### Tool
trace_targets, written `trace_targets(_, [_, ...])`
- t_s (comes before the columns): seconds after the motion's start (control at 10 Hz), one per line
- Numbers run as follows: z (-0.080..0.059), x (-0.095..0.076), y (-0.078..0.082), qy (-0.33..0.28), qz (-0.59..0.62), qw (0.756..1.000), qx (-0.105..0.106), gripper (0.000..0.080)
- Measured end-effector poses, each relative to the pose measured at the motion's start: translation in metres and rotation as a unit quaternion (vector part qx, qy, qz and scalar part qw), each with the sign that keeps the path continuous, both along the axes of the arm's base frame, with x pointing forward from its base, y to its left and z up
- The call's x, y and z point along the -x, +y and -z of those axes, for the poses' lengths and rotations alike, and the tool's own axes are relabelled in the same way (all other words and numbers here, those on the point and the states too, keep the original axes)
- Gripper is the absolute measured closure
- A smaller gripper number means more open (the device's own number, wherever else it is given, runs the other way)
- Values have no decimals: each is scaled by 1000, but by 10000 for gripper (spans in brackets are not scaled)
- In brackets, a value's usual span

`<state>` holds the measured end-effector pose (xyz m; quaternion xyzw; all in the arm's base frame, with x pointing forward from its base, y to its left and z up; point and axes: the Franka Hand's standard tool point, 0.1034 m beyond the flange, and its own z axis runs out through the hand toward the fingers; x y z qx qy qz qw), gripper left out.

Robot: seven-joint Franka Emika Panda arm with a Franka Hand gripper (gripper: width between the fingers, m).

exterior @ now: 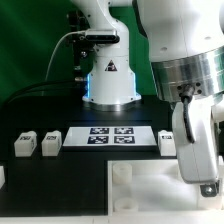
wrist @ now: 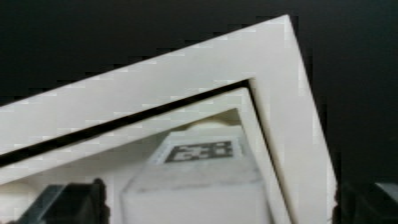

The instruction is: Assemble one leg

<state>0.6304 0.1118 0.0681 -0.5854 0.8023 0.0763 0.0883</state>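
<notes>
In the exterior view two legs [exterior: 23, 145] [exterior: 50, 144] stand left of the marker board [exterior: 110, 137]. A third leg [exterior: 167, 141] stands at its right, partly behind my arm. My gripper [exterior: 203, 178] hangs over the right part of the large white tray [exterior: 130, 188]. In the wrist view my gripper [wrist: 228, 205] is open, with its dark fingertips [wrist: 71, 203] far apart at the frame edge. A corner of the tray's rim [wrist: 267, 75] fills the view. Below the rim lies a white block with a square tag [wrist: 201, 151], seemingly a leg, touching neither finger.
The robot's base [exterior: 108, 85] stands behind the marker board, with cables running off to the exterior view's left. The black table [exterior: 40, 110] lies around the parts. The tray carries raised round sockets [exterior: 122, 173].
</notes>
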Motion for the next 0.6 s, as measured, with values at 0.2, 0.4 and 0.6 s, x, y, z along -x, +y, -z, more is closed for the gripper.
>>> trace_targets(0.2, [-13, 2, 7, -8, -5, 1000, -2, 155])
trace_targets(0.4, [-36, -3, 8, -23, -10, 1000, -6, 149])
trace_targets(0.6, [-34, -2, 8, -22, -12, 1000, -5, 150])
